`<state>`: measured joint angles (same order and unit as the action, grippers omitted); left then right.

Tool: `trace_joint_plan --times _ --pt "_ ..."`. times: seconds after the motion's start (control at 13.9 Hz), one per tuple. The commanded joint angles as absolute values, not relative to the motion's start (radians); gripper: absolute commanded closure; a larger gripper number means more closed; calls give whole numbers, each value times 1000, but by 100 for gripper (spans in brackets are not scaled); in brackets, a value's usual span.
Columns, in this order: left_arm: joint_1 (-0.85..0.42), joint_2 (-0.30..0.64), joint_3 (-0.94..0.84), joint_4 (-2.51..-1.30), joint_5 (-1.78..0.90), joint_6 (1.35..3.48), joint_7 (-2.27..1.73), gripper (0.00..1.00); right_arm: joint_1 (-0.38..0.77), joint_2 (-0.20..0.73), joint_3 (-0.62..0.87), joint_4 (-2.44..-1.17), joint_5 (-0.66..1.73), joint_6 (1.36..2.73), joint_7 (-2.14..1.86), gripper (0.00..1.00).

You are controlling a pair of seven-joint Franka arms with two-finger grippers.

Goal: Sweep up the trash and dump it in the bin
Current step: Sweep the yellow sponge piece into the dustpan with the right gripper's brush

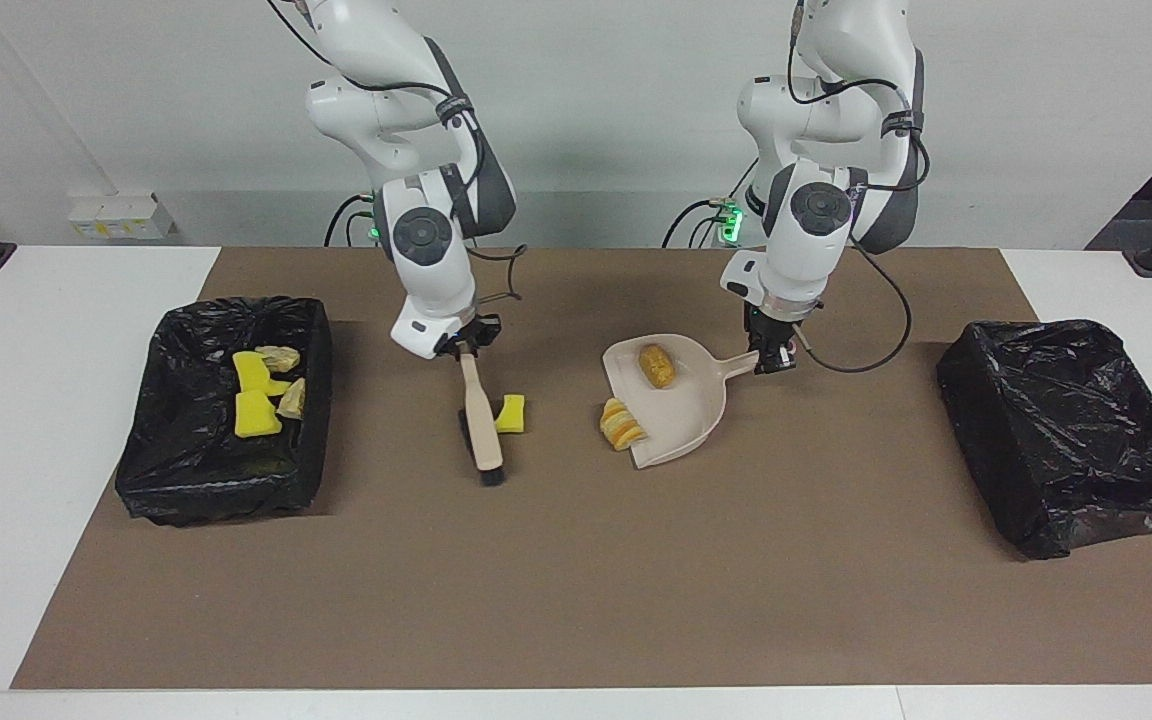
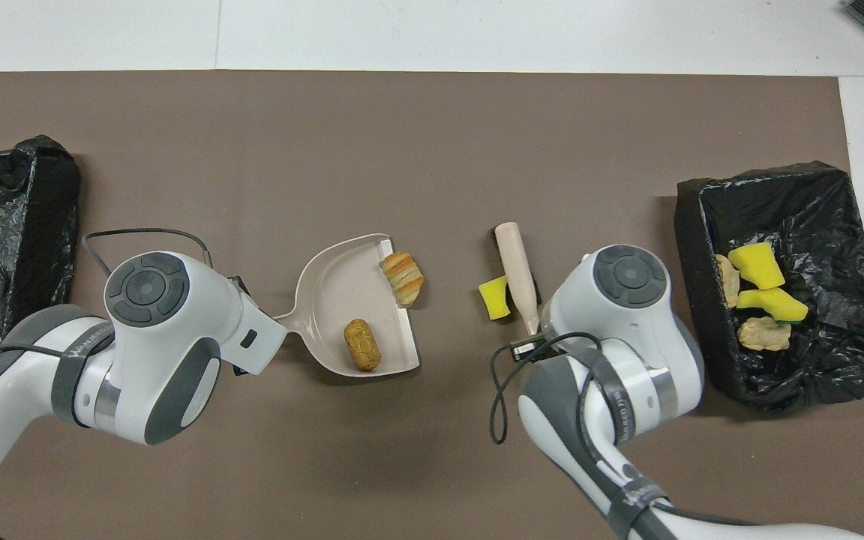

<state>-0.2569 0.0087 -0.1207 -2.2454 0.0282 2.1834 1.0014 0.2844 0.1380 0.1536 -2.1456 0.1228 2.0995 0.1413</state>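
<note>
My right gripper point(image 1: 463, 347) is shut on the handle of a beige brush point(image 1: 481, 425), which slants down to the mat with its dark bristles farthest from the robots. A yellow sponge chunk point(image 1: 510, 413) of trash lies against the brush point(image 2: 516, 274) on the side toward the dustpan. My left gripper point(image 1: 771, 358) is shut on the handle of the beige dustpan point(image 1: 681, 425), which rests on the mat. A brown lump point(image 1: 657, 365) lies in the pan and a striped bread lump point(image 1: 621, 423) sits at its lip. In the overhead view both wrists hide the grippers.
A black-lined bin point(image 1: 236, 490) at the right arm's end of the table holds several yellow and cream chunks point(image 2: 758, 289). A second black-lined bin point(image 1: 1066, 440) stands at the left arm's end. A brown mat point(image 1: 576, 580) covers the table.
</note>
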Motion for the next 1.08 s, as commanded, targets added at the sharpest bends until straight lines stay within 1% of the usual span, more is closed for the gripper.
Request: trace_joint_plan --times 0.0,0.07,0.22,0.29,0.36,0.58,0.87,1.01 --pt "-278 -18 -113 -2269 66 2160 963 100 359 212 156 -2039 219 2094 216 100" --pt "-290 -20 -114 -2270 72 2161 963 100 398 231 158 -1999 241 2088 231 100" --pt "-304 -21 -115 -2272 72 2161 963 100 483 308 158 -1910 256 2109 305 100" --pt "-325 -17 -115 -2272 74 2163 965 100 507 340 158 -1867 262 2118 349 100" --pt "-348 -2 -115 -2276 75 2177 962 100 526 344 158 -1846 284 2117 369 100" --pt "-347 14 -115 -2273 75 2216 973 100 598 339 158 -1844 321 2117 409 100" --pt "-330 25 -115 -2269 74 2243 980 100 603 282 152 -1862 301 2047 448 100" --pt "-311 26 -115 -2269 74 2255 994 100 603 249 152 -1873 238 2011 533 100"
